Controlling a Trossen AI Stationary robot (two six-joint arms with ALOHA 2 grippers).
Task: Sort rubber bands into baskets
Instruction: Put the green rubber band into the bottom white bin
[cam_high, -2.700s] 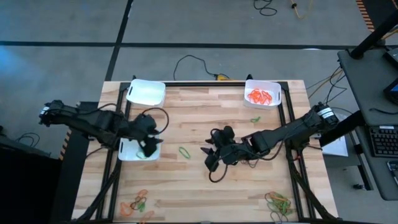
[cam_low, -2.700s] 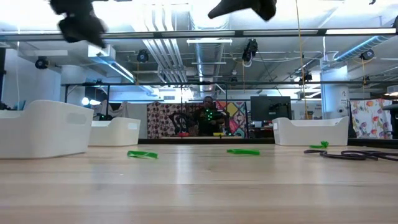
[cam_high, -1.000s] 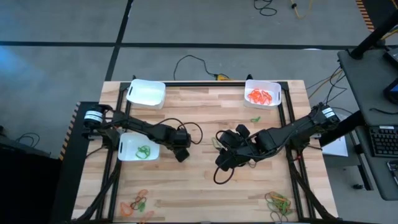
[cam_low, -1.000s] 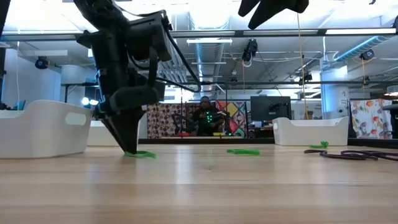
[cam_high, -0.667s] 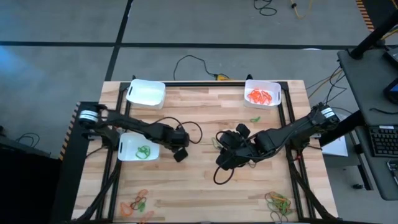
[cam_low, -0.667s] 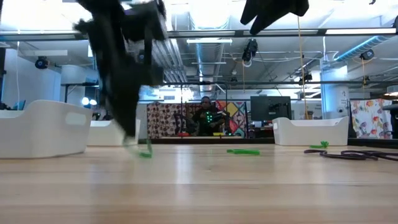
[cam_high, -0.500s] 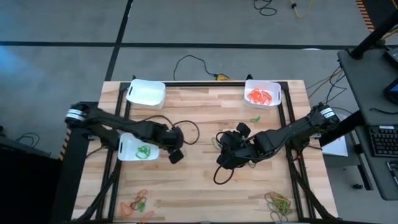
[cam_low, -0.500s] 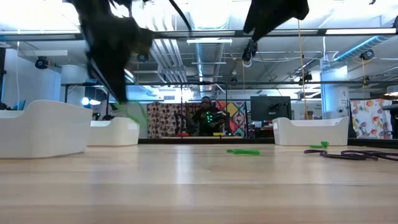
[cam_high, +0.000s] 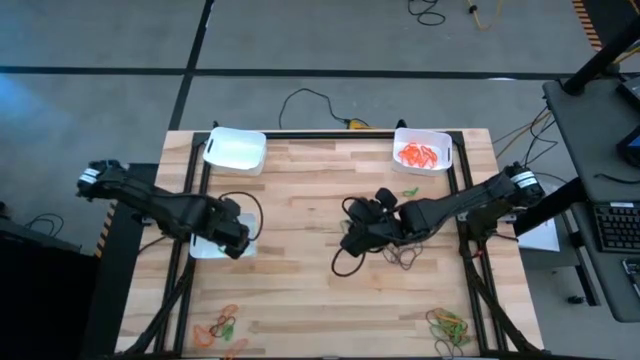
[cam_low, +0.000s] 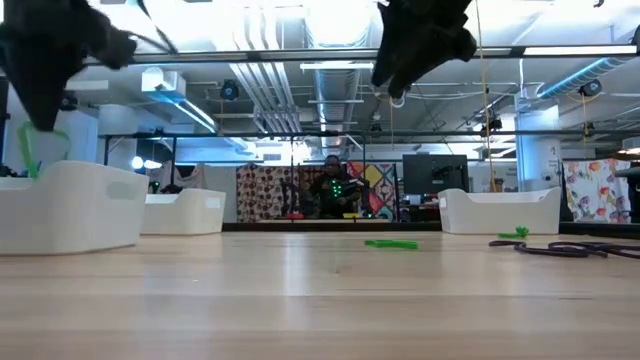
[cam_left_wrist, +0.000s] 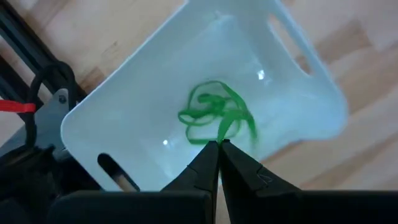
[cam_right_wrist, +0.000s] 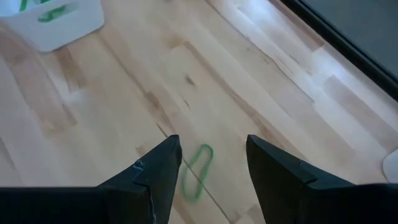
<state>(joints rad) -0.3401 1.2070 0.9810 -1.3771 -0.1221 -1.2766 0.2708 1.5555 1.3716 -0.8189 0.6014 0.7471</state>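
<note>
My left gripper (cam_high: 236, 245) is shut on a green rubber band (cam_left_wrist: 235, 122) above the white basket (cam_high: 206, 243) at the table's left side, which has more green bands (cam_left_wrist: 202, 115) in it. My right gripper (cam_right_wrist: 211, 146) is open and empty above the table's middle (cam_high: 352, 236), with a green band (cam_right_wrist: 198, 171) lying flat on the wood below the gap between its fingers. A basket (cam_high: 422, 152) at the far right holds orange bands. A basket (cam_high: 236, 148) at the far left looks empty. My left gripper pinches the green band's upper end (cam_left_wrist: 221, 138) between its two shut fingertips. The fingers come from above, pointing down. The band hangs slack below them (cam_low: 30, 150), lifted clear, over the basket.
Another green band (cam_high: 410, 191) lies near the far right basket. Dark bands (cam_high: 405, 257) and a black cable loop (cam_high: 345, 265) lie by the right arm. Mixed piles of bands lie at the near left (cam_high: 220, 328) and near right (cam_high: 450, 325).
My left gripper, shut on the green band at the table's middle, has lifted it clear of the wood and carried it toward the table's left edge, over the basket. My right gripper has moved a little toward the far edge.
</note>
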